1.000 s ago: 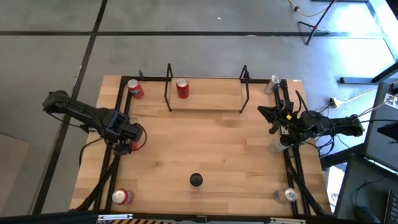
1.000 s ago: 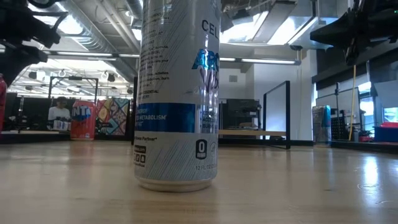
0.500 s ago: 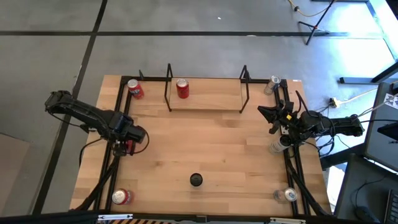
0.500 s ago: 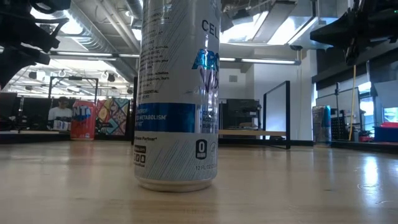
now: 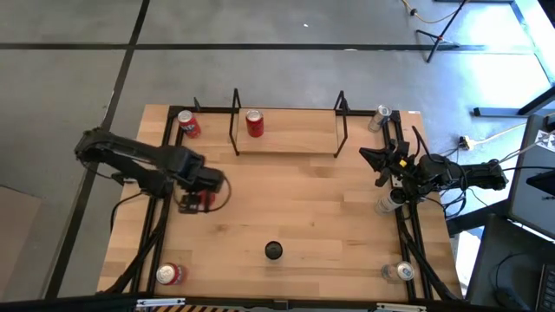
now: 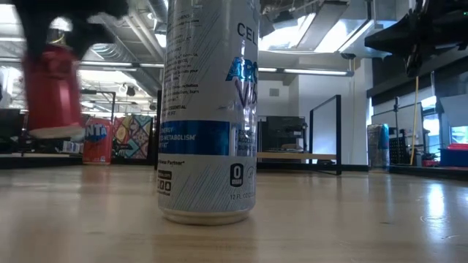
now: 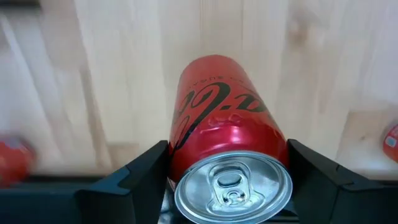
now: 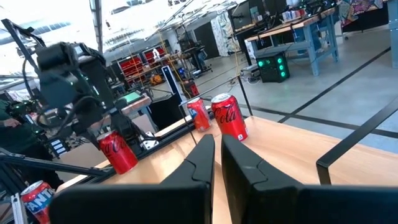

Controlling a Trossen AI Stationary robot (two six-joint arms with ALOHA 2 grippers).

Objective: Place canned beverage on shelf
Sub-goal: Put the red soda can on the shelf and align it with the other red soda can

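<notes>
Can (image 7: pixel 227 155), red, clamped in left gripper (image 5: pixel 198 201) and lifted clear of table's (image 5: pixel 286 199) left side, well short of shelf (image 5: pixel 288 132); risk: clipping the wire frame (image 5: pixel 235 121), or toppling the can already there (image 5: pixel 254 123); right gripper (image 5: pixel 375 165) shut, idle.

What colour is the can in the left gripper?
Red, silver top; the can shows best in the left wrist view.

Low view: the red can (image 6: pixel 51 84) is blurred; the tall white can's (image 6: pixel 208 109) top is cut off.
</notes>
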